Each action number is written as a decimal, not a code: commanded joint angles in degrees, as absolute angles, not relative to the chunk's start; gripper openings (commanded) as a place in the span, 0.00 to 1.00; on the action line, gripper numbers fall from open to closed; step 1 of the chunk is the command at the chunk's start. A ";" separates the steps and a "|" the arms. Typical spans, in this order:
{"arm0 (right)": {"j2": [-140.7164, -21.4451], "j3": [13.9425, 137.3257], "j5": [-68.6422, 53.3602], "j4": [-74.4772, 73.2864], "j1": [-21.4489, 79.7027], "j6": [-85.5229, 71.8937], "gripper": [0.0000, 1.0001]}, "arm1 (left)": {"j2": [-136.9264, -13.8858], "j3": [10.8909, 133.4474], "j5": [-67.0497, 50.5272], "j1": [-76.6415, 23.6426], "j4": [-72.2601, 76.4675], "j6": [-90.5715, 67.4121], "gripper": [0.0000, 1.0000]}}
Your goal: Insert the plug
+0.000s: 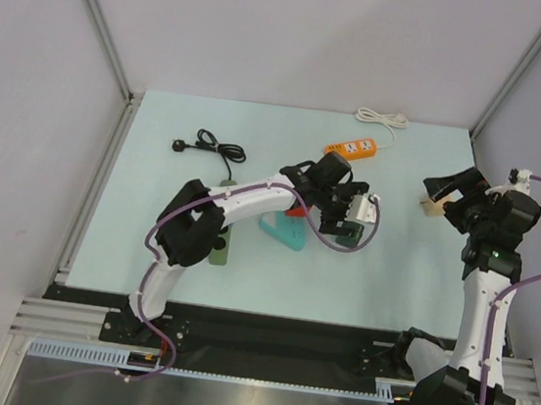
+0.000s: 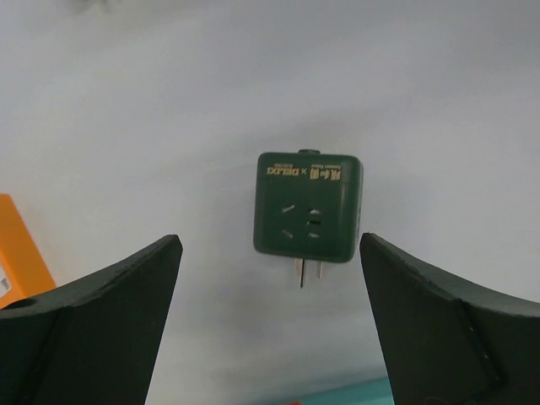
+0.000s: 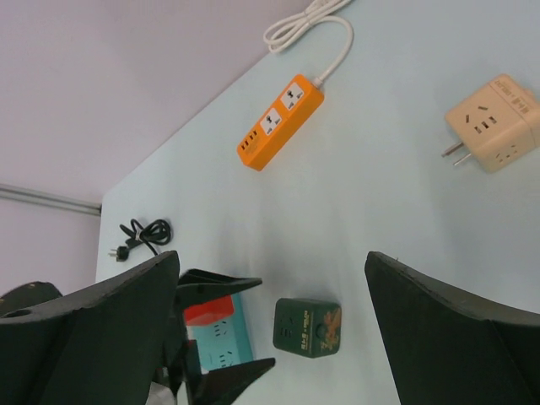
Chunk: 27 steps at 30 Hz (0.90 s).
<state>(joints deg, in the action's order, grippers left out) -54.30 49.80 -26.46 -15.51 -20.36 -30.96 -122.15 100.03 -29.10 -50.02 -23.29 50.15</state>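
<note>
Far left on the counter [image 1: 391, 267], well apart from both arms, lies the plug [image 1: 176, 144]. It is probably light and rigid, its looped cord [image 1: 216, 145] floppy, so pinch the black body, not the cord. Left gripper [image 2: 270, 245] jaws gape wide, framing a green adapter cube [image 2: 308, 207]. Right gripper [image 3: 272, 257] jaws are wide and empty.

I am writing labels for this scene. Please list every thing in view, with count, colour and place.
plug: one, black, looped black cord, table far left
power strip: one, orange, far edge; white cord coiled behind
green adapter: one, dark green, middle, ahead of left jaws
beige adapter: one, beige, right side, near right jaws
teal block: one, teal, left of green adapter
red block: one, red, beside teal block
green thing: one, mostly hidden under left arm
left arm: one, white and black, jaws open
right arm: one, white and black, jaws open
</note>
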 commanded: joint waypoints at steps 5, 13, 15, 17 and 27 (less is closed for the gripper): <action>-52.21 49.22 -29.00 -11.16 -22.06 -33.22 0.99 | -125.15 102.57 -31.11 -52.29 -23.64 51.86 0.93; -51.59 49.22 -29.88 -10.28 -22.85 -34.10 0.99 | -129.81 107.04 -28.22 -52.30 -24.26 49.92 0.88; -51.59 49.30 -30.06 -10.11 -22.85 -34.01 0.99 | -130.87 107.66 -28.04 -52.29 -24.34 50.10 0.86; -51.68 49.22 -30.15 -10.11 -22.85 -33.93 0.99 | -131.83 108.37 -27.95 -52.29 -24.35 50.01 0.83; -52.29 46.06 -33.13 -4.40 -22.41 -34.54 0.93 | -126.24 105.47 -37.42 -48.96 -25.84 43.79 0.00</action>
